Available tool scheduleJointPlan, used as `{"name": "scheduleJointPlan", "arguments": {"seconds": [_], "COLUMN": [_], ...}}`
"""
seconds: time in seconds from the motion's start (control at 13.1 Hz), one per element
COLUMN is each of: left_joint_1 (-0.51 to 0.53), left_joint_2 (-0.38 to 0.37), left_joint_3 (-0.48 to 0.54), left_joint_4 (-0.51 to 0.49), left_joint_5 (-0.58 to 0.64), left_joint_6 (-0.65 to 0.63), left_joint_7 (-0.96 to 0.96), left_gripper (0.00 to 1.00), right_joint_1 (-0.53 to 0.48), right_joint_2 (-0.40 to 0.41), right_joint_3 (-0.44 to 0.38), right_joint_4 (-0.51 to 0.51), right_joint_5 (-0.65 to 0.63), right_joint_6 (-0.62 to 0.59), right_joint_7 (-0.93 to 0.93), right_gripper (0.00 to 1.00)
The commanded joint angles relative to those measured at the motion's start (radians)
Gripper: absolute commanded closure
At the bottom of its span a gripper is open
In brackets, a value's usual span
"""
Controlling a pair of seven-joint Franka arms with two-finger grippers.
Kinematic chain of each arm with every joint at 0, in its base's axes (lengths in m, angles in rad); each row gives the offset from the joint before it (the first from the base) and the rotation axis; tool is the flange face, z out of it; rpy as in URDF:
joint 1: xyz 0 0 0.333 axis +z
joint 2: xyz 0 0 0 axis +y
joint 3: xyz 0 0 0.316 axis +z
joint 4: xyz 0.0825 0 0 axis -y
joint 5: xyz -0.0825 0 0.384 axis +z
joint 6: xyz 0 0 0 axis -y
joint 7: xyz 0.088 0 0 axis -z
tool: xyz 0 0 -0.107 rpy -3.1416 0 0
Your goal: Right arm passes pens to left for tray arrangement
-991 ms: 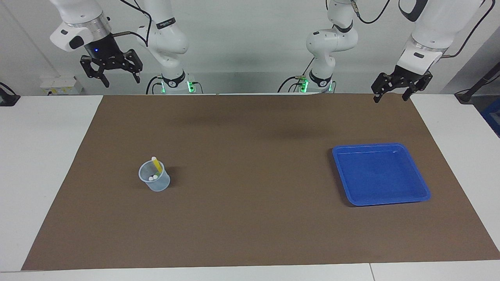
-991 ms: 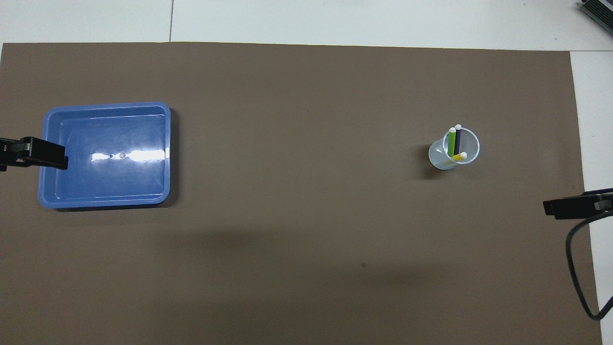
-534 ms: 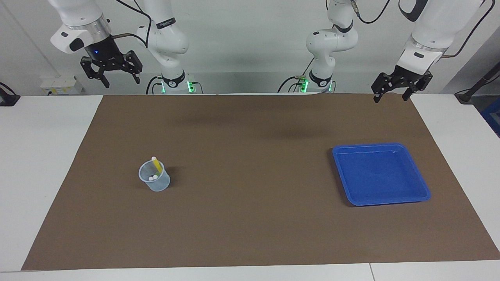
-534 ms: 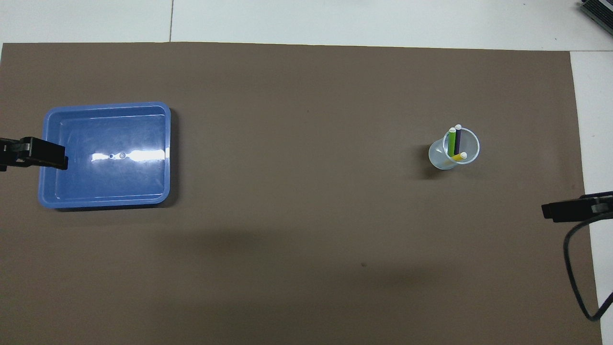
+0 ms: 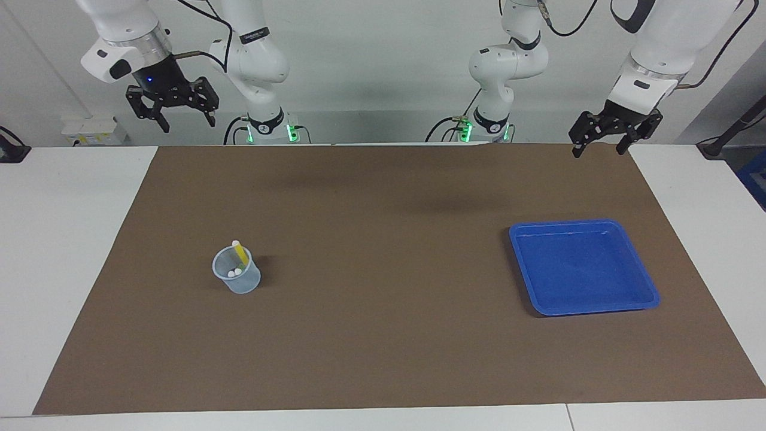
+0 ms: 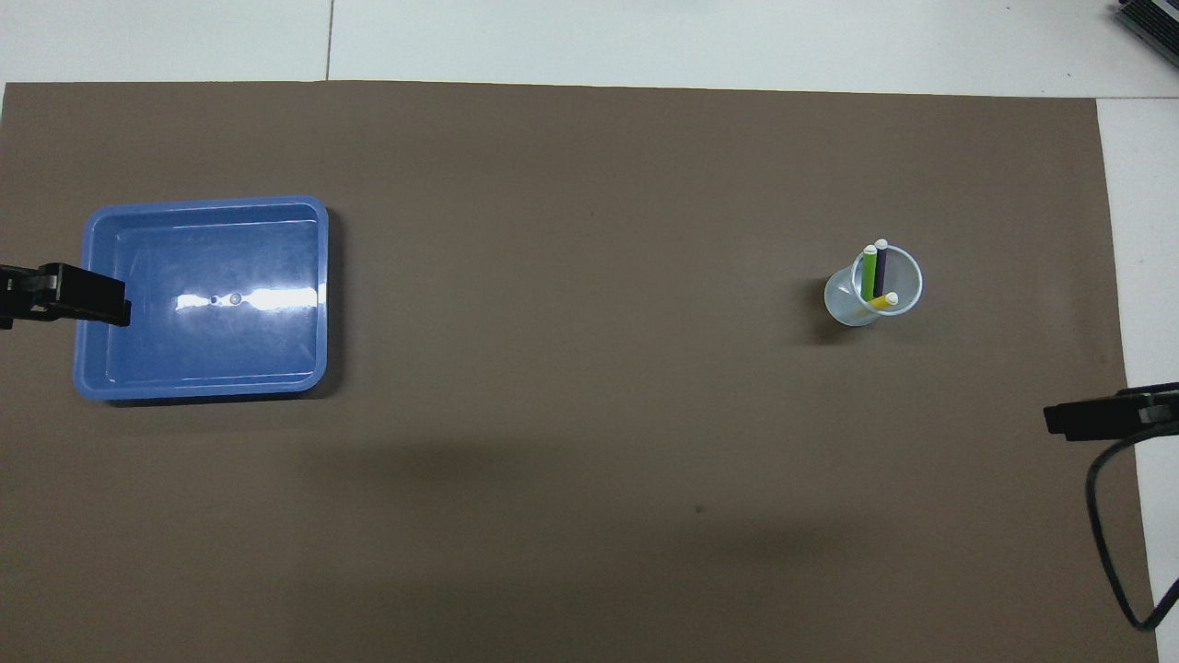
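Observation:
A yellow pen [image 5: 239,251], a green pen [image 6: 869,273] and a purple pen [image 6: 881,266] stand whitish tip up in a small translucent cup [image 5: 237,276] toward the right arm's end of the brown mat. The shallow blue tray [image 5: 651,294] lies bare toward the left arm's end, also in the overhead view as the tray [image 6: 212,350]. My right gripper [image 5: 187,124] hangs open and empty, high over the mat's robot-side corner. My left gripper [image 5: 598,151] hangs open and empty over the other robot-side corner, well above the tray.
A brown mat [image 5: 383,335] covers most of the white table. In the overhead view a left fingertip [image 6: 64,295] overlaps the tray's edge and a right fingertip [image 6: 1096,419] with a black cable [image 6: 1105,516] shows at the mat's edge.
The right gripper has shifted slightly, drifting a little back toward the robots in the overhead view. The left arm, cup, pens and tray have not moved.

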Motion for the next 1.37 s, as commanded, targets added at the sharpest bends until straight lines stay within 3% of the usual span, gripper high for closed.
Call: {"name": "scheduleJointPlan", "arguments": {"seconds": [0.0,1.07,1.3], "left_joint_1": [0.006,0.004,0.006], "left_joint_2": [-0.028,-0.028,-0.026], "left_joint_3": [0.0,0.0,0.0], "left_joint_4": [-0.024,-0.025,-0.025], "left_joint_5": [-0.011,-0.011,-0.011], "left_joint_6": [-0.003,-0.004,-0.003], "left_joint_7": [-0.007,-0.007,-0.002], "left_gripper": [0.0,0.0,0.0], "right_joint_1": [-0.008,0.005,0.013], "right_joint_2": [-0.025,0.012,0.053], "right_joint_3": [0.005,0.011,0.011], "right_joint_4": [-0.025,-0.03,-0.03], "right_joint_5": [0.0,-0.038,-0.04], "right_joint_6": [0.012,0.083,0.121], "right_joint_7": [-0.024,-0.067,-0.067], "right_gripper": [0.0,0.0,0.0]}}
